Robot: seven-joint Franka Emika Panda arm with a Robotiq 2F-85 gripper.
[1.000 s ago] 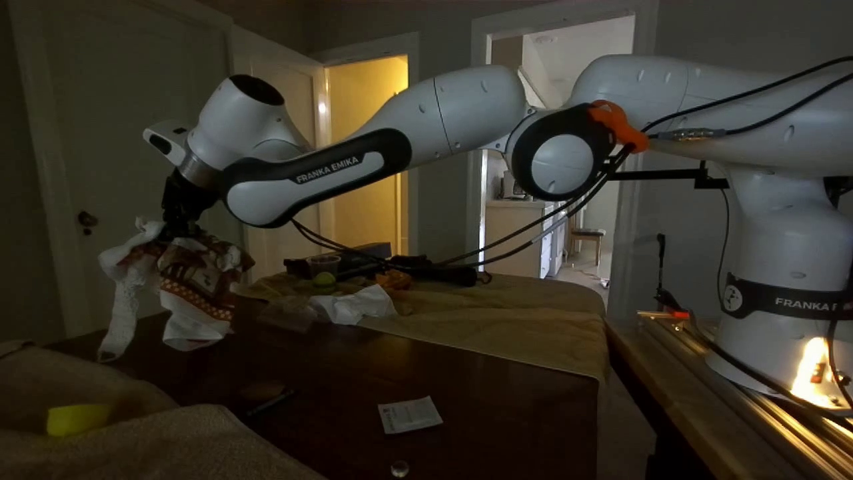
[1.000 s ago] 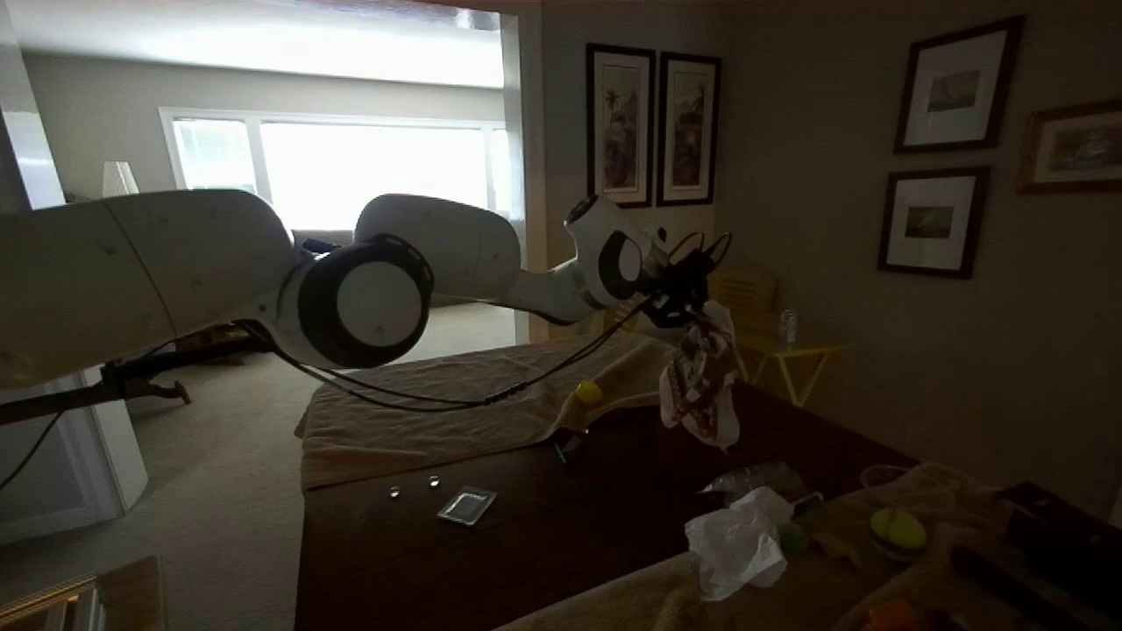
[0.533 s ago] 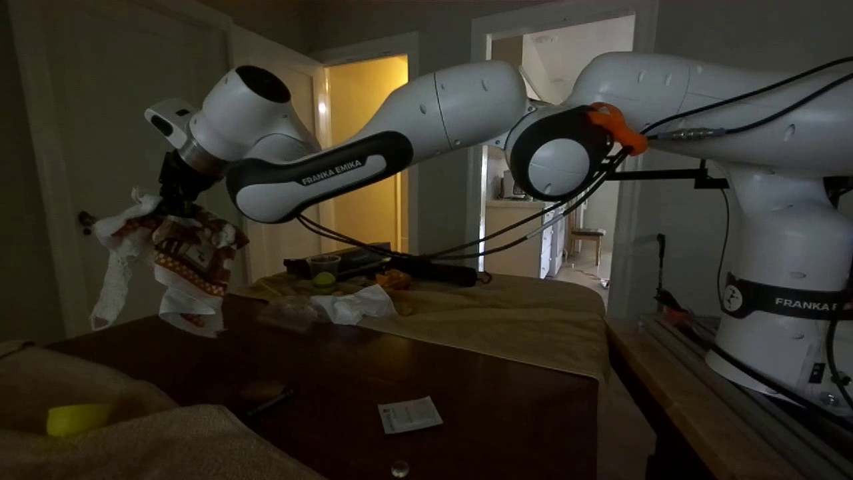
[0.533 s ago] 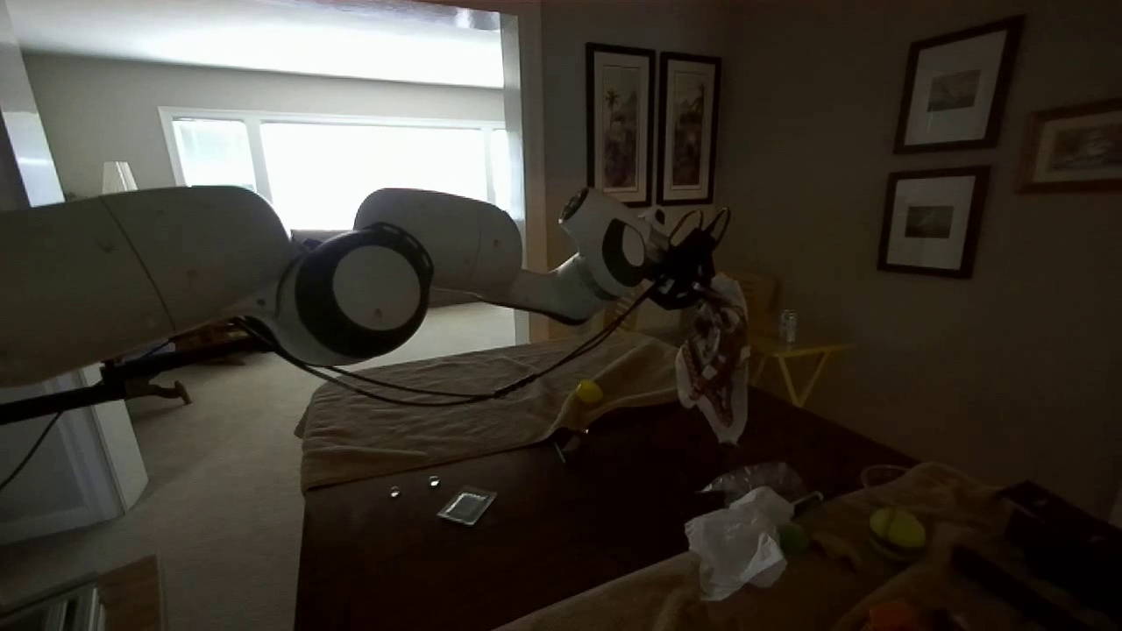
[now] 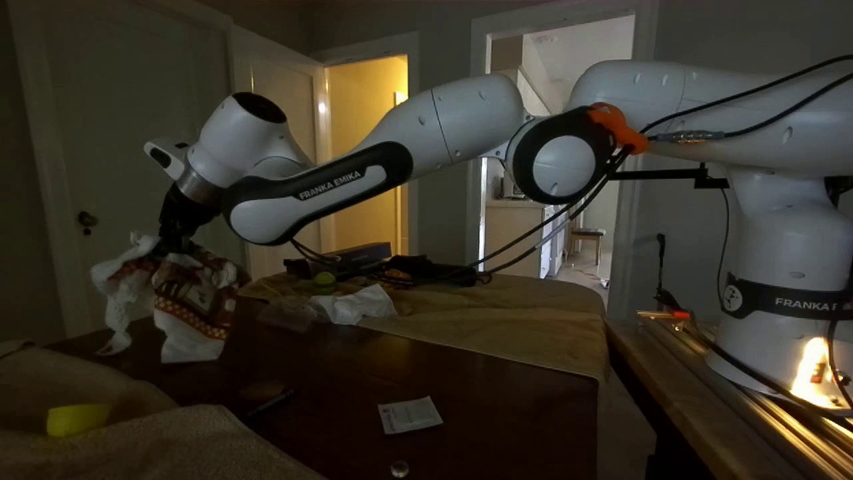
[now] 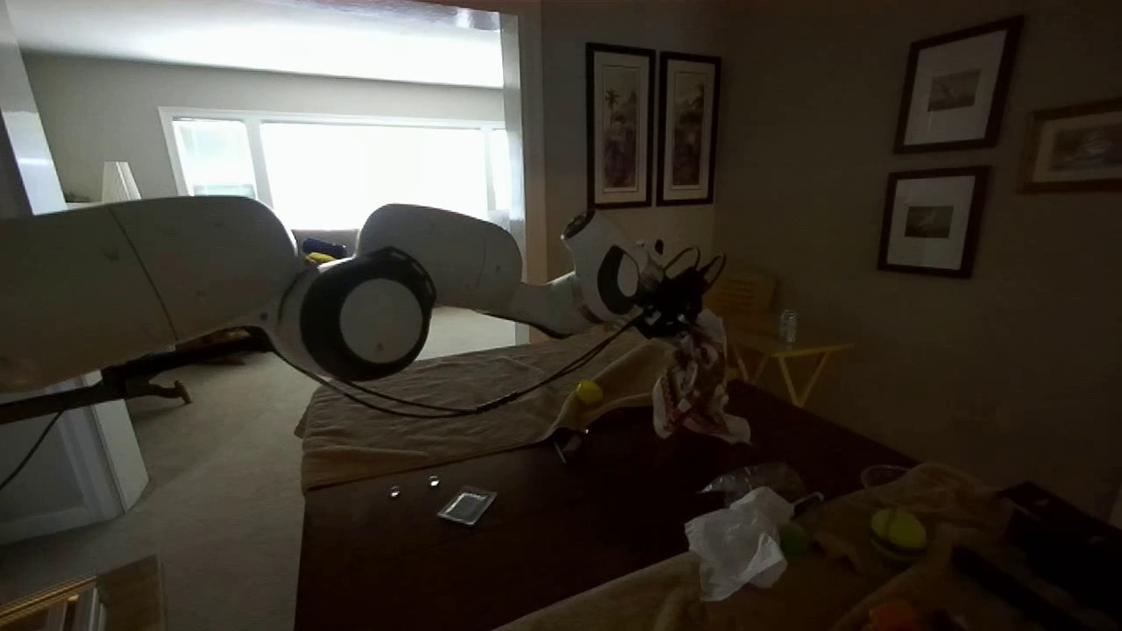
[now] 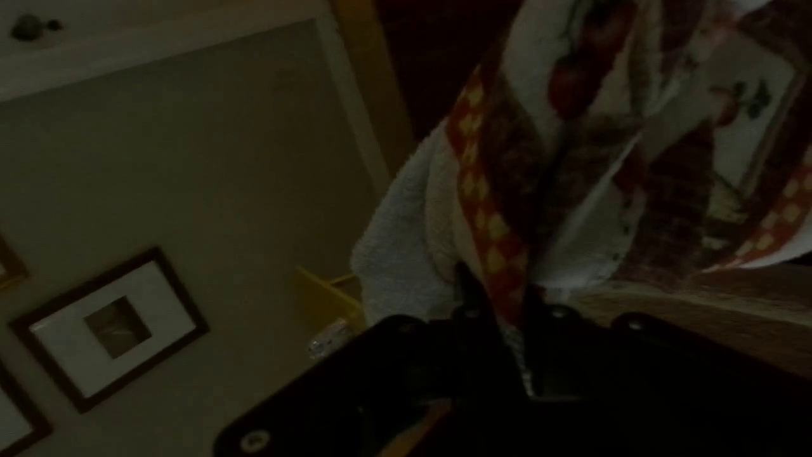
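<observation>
The gripper (image 7: 503,297) points downward, leaning strongly away from the base (image 5: 780,267), its fingers (image 7: 474,330) pressed almost together. Just above it sits the wrist (image 5: 236,143); behind it, the forearm (image 5: 460,120) slopes up toward the elbow (image 5: 563,167), well back.

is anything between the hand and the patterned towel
Nothing visible. In the wrist view the hand directly pinches a fold of the patterned towel, with no other object showing in the grip. In an exterior view the crumpled white sheet lies off to one side, apart from both.
</observation>
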